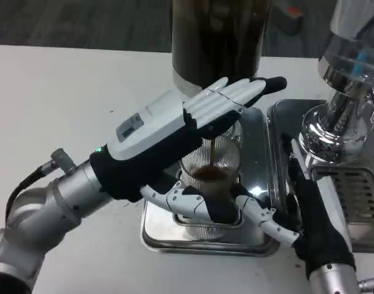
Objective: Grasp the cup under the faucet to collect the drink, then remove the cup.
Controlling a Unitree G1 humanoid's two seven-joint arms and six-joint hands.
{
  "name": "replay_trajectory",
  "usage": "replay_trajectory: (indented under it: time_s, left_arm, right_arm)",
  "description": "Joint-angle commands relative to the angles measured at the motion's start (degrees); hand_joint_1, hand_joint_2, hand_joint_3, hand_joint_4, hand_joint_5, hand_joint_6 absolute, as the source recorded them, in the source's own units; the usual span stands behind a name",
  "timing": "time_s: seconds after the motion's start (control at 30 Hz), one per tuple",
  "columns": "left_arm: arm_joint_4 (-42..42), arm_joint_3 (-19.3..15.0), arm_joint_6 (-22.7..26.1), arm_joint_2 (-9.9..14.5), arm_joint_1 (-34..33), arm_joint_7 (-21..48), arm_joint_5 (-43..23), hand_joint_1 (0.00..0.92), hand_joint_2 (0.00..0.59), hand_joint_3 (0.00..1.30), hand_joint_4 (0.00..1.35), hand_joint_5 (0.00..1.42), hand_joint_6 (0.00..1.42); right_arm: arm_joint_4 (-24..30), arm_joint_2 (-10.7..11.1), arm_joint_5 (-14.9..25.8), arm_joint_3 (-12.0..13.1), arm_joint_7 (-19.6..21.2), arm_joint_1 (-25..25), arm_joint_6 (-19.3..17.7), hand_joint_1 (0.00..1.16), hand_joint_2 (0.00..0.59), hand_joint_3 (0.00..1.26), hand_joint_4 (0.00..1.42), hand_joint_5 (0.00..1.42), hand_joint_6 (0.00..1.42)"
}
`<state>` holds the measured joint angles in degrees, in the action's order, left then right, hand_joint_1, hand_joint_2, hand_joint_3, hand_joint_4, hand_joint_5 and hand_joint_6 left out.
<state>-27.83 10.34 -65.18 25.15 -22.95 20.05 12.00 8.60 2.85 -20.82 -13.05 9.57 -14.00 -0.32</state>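
Filling upright under the faucet, cup [209, 184] sits below left hand [193, 165] — fingers open above it — right hand [278, 223] beside, grip unclear.

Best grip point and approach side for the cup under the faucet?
Grip the clear cup around its side wall, low to mid height, coming in level from the front or right. It stands upright on the metal tray with drink pouring in from above, so the open top must stay clear. The left hand is open above it; the right hand lies beside the base.
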Motion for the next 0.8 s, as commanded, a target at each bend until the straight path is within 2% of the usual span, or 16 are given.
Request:
replay_trajectory:
  time_s: [0.03,0.23,0.53,0.8]
  left_arm:
    - [-0.5,0.9,0.3,0.6,-0.5,0.3,1.8,0.000,0.114,0.00,0.00,0.03,0.00]
    - [-0.4,1.0,0.5,0.7,-0.6,0.2,1.8,0.000,0.115,0.00,0.00,0.03,0.00]
    - [-0.3,1.0,0.9,1.2,-0.6,0.4,1.2,0.000,0.116,0.00,0.00,0.03,0.00]
    - [0.4,0.1,1.4,1.2,-0.1,-0.5,1.3,0.000,0.121,0.00,0.00,0.03,0.00]
  right_arm:
    - [-3.4,-0.8,1.7,0.1,0.6,1.4,-4.9,0.66,0.198,0.00,0.00,0.00,0.00]
    - [-7.4,-2.2,3.1,0.2,0.9,3.3,-7.9,0.67,0.193,0.00,0.00,0.00,0.00]
    - [-11.6,-3.8,3.8,0.0,0.7,5.6,-10.3,0.68,0.192,0.00,0.00,0.00,0.00]
    - [-11.0,-3.9,3.3,-0.4,0.3,5.3,-10.2,0.67,0.193,0.00,0.00,0.00,0.00]
